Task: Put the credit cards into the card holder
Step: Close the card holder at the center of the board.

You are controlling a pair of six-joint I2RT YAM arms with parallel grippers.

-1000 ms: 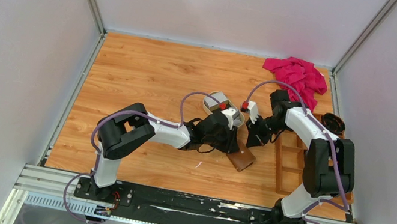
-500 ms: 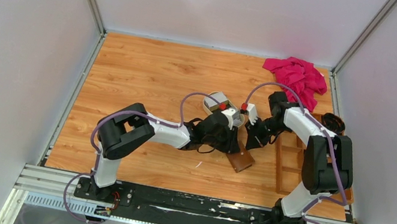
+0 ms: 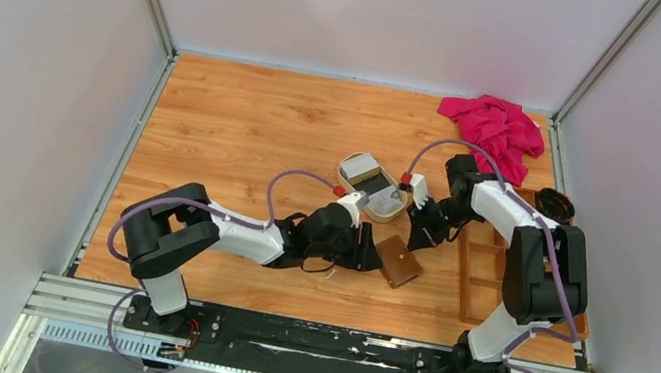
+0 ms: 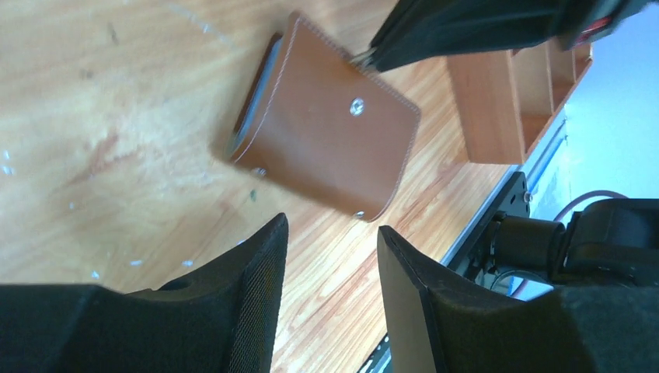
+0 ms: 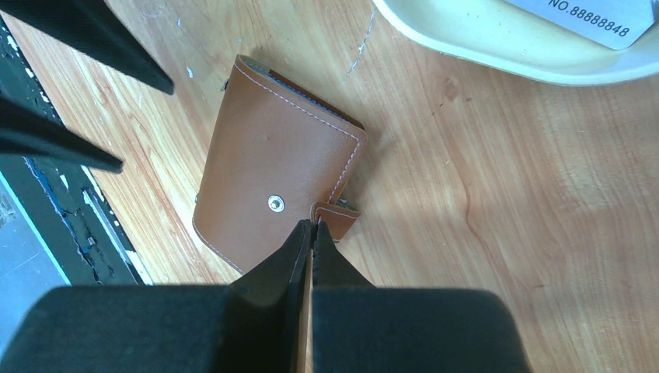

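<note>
The card holder [image 3: 398, 261] is a brown leather wallet lying closed and flat on the wooden table, snap stud up [image 4: 326, 148] [image 5: 272, 179]. A thin grey edge shows at its open side. My left gripper [image 3: 366, 250] [image 4: 330, 225] is open just left of it, holding nothing. My right gripper [image 3: 420, 234] [image 5: 313, 225] is shut, its tips touching the card holder's edge beside the snap tab [image 5: 338, 211]. The credit cards [image 3: 384, 195] lie in the cream tray [image 3: 391, 215]; a white numbered one [image 5: 598, 15] shows in the right wrist view.
A wooden compartment box [image 3: 485, 268] [image 4: 513, 101] stands right of the card holder, beside the right arm. A pink cloth [image 3: 495, 128] is bunched at the far right corner, with a dark round object [image 3: 555, 204] near the box.
My left gripper has opened wider and drawn back left and toward the near edge, off the card holder and clear of the tray. The right gripper stays shut and has shifted only slightly.
</note>
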